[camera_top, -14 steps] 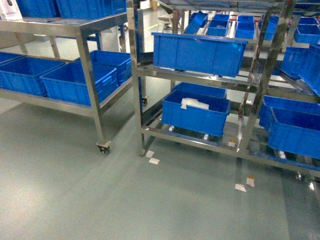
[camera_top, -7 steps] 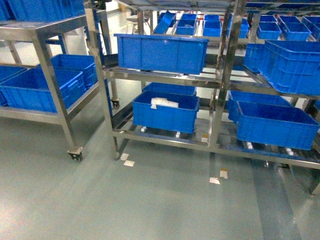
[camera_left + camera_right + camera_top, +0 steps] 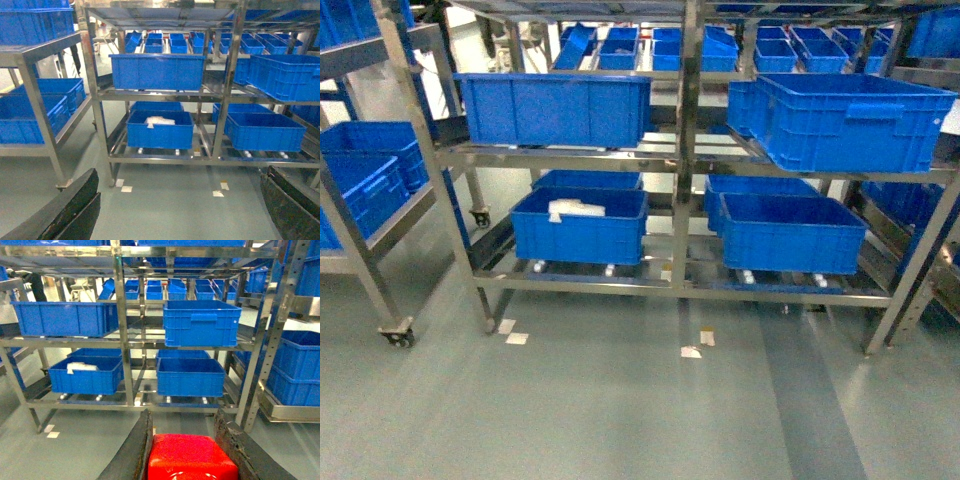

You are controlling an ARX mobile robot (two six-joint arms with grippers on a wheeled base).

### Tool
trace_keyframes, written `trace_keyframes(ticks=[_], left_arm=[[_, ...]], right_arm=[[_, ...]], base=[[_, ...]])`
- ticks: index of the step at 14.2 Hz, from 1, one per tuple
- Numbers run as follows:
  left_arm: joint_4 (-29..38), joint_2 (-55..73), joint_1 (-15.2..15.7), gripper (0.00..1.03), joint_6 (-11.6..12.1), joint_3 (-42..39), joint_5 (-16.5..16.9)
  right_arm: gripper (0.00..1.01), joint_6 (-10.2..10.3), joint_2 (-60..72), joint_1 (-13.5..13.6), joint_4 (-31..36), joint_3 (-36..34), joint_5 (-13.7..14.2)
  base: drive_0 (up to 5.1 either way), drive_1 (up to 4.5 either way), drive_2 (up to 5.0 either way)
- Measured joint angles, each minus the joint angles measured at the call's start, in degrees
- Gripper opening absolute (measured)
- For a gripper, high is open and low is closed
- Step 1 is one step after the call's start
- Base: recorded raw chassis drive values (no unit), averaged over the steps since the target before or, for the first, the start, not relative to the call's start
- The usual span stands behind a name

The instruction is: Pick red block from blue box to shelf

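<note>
Glossy red block between right gripper pads; left gripper spread, facing steel shelf.

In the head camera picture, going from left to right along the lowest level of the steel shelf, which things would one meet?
Shiny stainless-steel shelf upright → dark blue plastic crate with a white bundle inside → middle steel upright → second dark blue plastic crate, contents not visible → right steel upright.

My right gripper is clamped on the red block; my left gripper hangs with its fingers spread wide, holding nothing.
</note>
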Motion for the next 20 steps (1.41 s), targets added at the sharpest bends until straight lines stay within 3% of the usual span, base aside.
trace_keyframes(ticks=[5, 8, 20], left_arm=[[0.00, 0.00, 0.00, 0.98, 0.02, 0.00, 0.02], [0.09, 0.00, 0.00, 0.98, 0.00, 0.00, -0.07], [0.35, 0.00, 0.00, 0.98, 0.00, 0.00, 0.02]], right_arm=[[0.29, 0.00, 0.00, 0.00, 0.00, 0.00, 0.00], [0.29, 0.00, 0.00, 0.00, 0.00, 0.00, 0.00], [0.29, 0.00, 0.00, 0.00, 0.31, 0.00, 0.00]], base=[[-1.3, -1.01, -1.7], [3.2, 1.62, -5.0], [0.1, 4.01, -3.8]])
